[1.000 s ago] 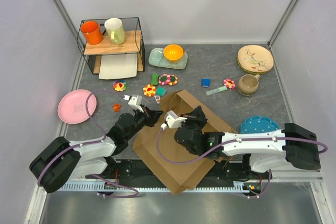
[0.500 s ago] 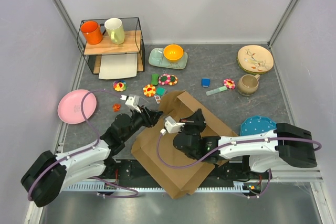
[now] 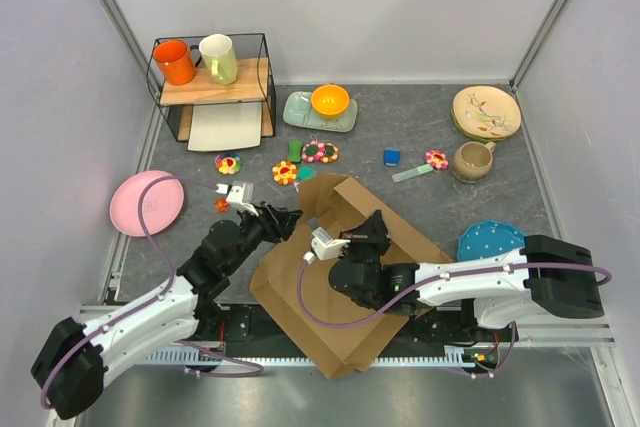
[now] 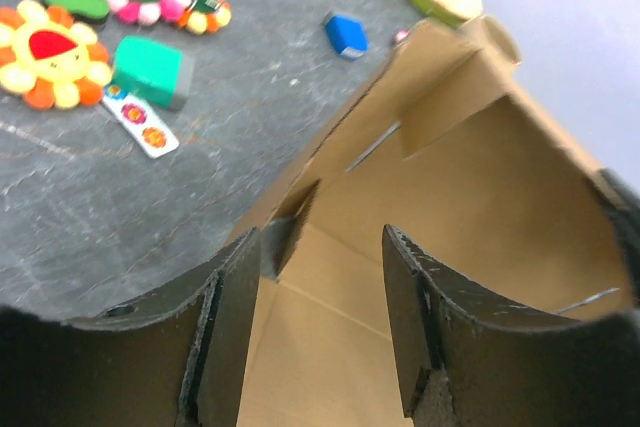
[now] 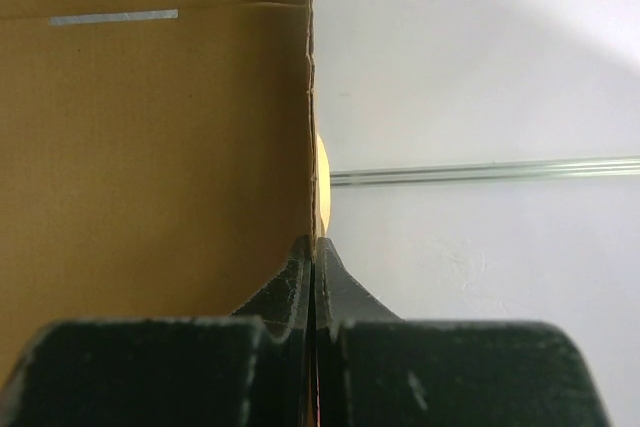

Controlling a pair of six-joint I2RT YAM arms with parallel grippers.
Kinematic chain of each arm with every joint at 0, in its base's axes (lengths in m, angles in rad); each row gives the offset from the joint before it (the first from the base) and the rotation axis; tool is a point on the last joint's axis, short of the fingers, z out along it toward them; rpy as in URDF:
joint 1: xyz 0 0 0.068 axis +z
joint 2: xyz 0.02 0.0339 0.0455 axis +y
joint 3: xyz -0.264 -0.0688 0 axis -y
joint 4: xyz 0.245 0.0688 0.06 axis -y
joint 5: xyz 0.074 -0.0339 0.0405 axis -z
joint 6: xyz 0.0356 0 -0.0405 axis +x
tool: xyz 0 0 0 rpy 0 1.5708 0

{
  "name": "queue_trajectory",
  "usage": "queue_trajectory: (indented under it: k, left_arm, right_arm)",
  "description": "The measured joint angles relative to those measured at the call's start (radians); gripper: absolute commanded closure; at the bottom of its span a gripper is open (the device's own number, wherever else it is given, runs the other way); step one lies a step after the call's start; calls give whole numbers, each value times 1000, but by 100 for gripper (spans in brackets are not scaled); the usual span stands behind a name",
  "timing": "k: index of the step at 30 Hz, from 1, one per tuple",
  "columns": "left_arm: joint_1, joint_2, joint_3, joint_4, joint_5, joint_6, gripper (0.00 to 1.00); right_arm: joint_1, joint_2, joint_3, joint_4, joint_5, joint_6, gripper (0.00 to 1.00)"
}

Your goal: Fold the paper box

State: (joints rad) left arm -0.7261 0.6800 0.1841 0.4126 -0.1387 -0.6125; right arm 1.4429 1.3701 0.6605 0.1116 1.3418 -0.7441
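At the far left of the table a pink plate (image 3: 147,203) lies flat, well apart from the work. Behind it stands a wire shelf (image 3: 265,77) carrying an orange mug (image 3: 174,61) and a pale mug (image 3: 219,58), with a white sheet (image 3: 224,128) on its lower level.

The left gripper (image 3: 288,215) is at the left edge of the paper box (image 3: 340,287). The wrist view shows its fingers (image 4: 235,297) apart, with nothing pinched between them. Cardboard fills the gap, and a raised wall of the box stands just beyond the left finger.

The paper box lies at the near centre of the table, between the two arms. Its base sits flat, its near corner reaches over the rail at the table's near edge, and its far panels are tilted up. Small flower toys (image 3: 285,173) and a teal block (image 4: 150,72) lie just beyond its far-left side.

The right gripper (image 3: 374,227) is over the middle of the box. Its fingers are together, clamped on the thin edge of an upright panel that runs straight into them in the wrist view.

To the right, a blue plate (image 3: 492,239) sits partly hidden behind the right arm. Farther back are a brown mug (image 3: 472,161) and a cream plate (image 3: 486,112).
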Motion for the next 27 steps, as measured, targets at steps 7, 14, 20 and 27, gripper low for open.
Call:
queue_trajectory:
  k: [7,14,20,27]
  left_arm:
    - [0,174,2,45,-17,4,43]
    - [0,299,-1,236,-25,4,44]
    - [0,442,0,353,-6,4,65]
    - [0,429,-27,386,26,9,90]
  right_arm:
    - [29,-18,-1,-4,-10,-27,100]
    - [34,-19,-4,30,-44,-136,100]
    - [35,-10,-4,57,-58,-169,100]
    - [36,-7,-7,61,-55,-169,100]
